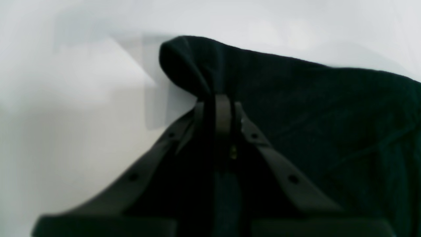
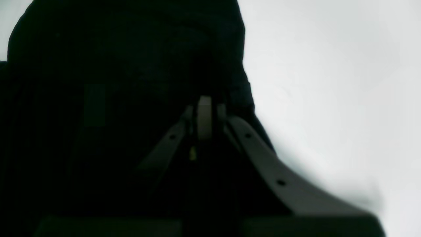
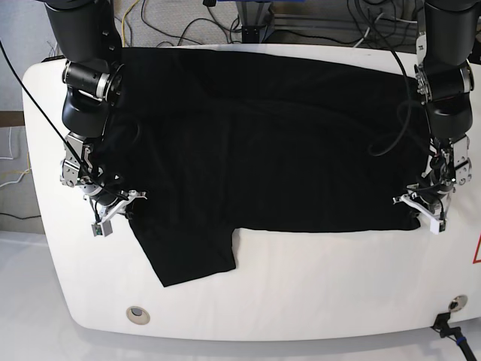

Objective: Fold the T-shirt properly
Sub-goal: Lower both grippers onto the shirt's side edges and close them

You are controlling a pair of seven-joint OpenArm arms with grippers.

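Observation:
The black T-shirt (image 3: 263, 143) lies spread across the white table (image 3: 316, 293), one sleeve hanging toward the front left (image 3: 188, 252). No print shows. My left gripper (image 3: 415, 207) sits at the shirt's front right corner, shut on a pinch of the fabric; in the left wrist view the jaws (image 1: 218, 102) close on a raised fold of the shirt (image 1: 296, 98). My right gripper (image 3: 120, 204) is at the shirt's left edge beside the sleeve, shut on fabric; the right wrist view shows it (image 2: 204, 105) clamped on the shirt (image 2: 125, 59).
Black cables (image 3: 188, 26) run along the back edge and one loops beside the left arm (image 3: 391, 113). A round fitting (image 3: 137, 313) sits at the table's front left and a small one (image 3: 452, 304) at the front right. The table's front edge is rounded.

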